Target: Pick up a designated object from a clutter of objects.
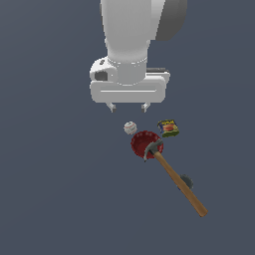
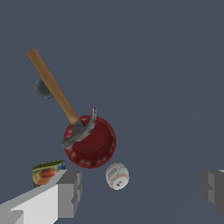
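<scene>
The baseball (image 1: 130, 128) is a small white sphere with faint red stitching curving across it, clearly smaller than the dark red bowl (image 1: 143, 143) it lies just beside. In the exterior view it sits a little above the centre of the frame, at the bowl's upper left edge; whether the two touch cannot be told. In the wrist view the ball (image 2: 117, 176) shows its seams more plainly (two thin red arcs on a pale skin).

The gripper (image 1: 129, 107) hangs above the ball in the upper middle of the exterior view, its fingers spread wide and holding nothing. In the wrist view the gripper (image 2: 142, 186) has the ball between its two grey fingertips (image 2: 70, 192), nearer this one.

A wooden-handled hammer (image 1: 177, 179) rests its grey head on the bowl, the handle running toward the lower right of the exterior view. A small colourful box (image 1: 169, 128) lies just right of the bowl's top, and a tiny grey item (image 1: 187, 181) sits against the handle.
</scene>
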Controlling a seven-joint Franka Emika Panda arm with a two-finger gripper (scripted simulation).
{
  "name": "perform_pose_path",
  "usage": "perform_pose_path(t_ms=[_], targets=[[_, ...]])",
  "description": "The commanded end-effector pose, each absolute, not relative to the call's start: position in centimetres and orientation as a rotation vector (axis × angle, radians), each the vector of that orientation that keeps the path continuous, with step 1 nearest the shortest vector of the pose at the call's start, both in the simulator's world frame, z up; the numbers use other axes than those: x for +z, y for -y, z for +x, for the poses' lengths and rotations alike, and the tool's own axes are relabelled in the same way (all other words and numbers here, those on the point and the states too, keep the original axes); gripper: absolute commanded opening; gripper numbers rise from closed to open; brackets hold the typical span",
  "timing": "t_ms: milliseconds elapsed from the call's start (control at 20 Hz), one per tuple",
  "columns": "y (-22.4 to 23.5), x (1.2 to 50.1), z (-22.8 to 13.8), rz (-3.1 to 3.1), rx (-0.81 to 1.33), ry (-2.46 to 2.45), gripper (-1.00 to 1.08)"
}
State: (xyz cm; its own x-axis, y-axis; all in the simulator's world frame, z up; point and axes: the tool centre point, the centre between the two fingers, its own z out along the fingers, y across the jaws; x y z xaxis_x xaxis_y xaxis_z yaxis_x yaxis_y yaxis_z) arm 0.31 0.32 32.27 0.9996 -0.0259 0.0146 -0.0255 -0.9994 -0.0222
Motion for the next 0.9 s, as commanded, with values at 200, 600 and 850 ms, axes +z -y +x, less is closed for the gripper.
perform_pose_path(t_ms=[200,600,850], targets=[[0.4,33.0,0.4,-3.113,-0.034,-0.074,1.0],[1.4,34.2,0.5,-3.104,-0.049,-0.106,1.0],[1.3,33.5,0.4,-3.104,-0.046,-0.144,1.0]])
